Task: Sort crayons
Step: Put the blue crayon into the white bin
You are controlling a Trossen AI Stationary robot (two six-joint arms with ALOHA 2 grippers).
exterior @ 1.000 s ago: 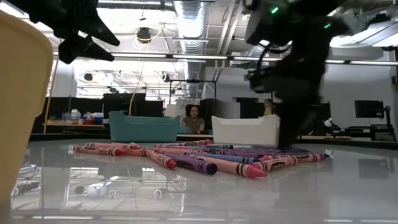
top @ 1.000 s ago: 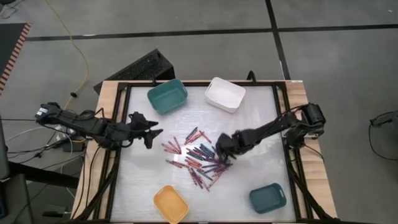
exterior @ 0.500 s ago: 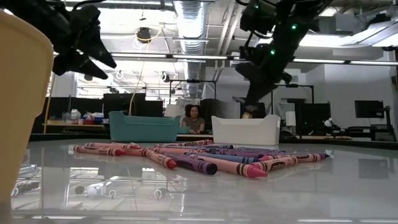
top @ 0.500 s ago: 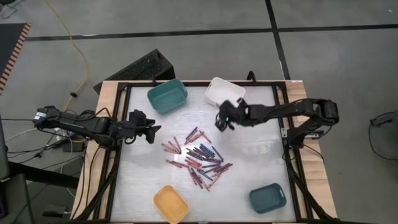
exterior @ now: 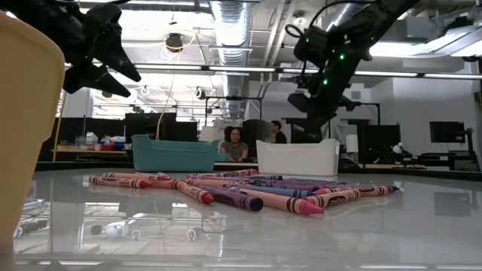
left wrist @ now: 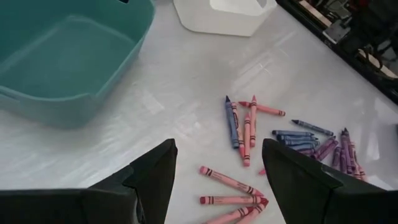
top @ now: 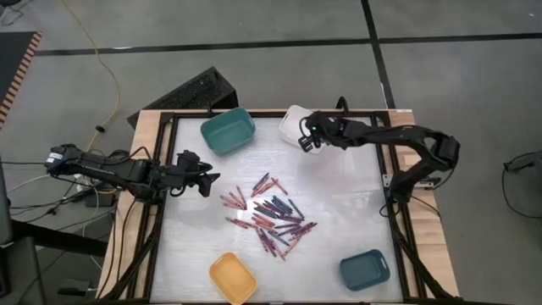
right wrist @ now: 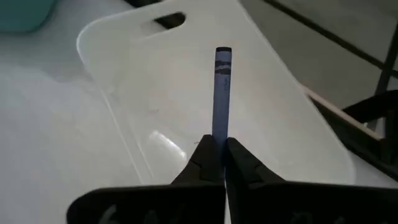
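yellow bin point(top: 232, 278): nearest edge of table, nearer than the crayon pile; looks empty.
small teal bin point(top: 365, 269): near-right of the pile, apart from it.
crayon pile point(top: 269, 213): mid-table, loose heap of red, pink and blue-purple sticks, many touching or crossed.
left gripper point(top: 203, 179): just left of the pile, hanging above the table; fingers spread, nothing between them; waiting.
large teal bin point(top: 228, 131): far-left of the pile.
white bin point(top: 292, 119): far side beyond the pile, partly covered by the right arm.
right gripper point(right wrist: 215, 157): over the white bin, well apart from the pile; fingertips pressed together on one end of a crayon.
held crayon point(right wrist: 221, 87): blue-purple, sticks straight out from the fingertips above the bin floor.
step (judged): about to drop it into the white bin.
handling (judged): light, stiff, thin; paper wrap gives some grip; can snap or roll. End pinch lets it pivot; take lone sticks mid-length, across the narrow width.
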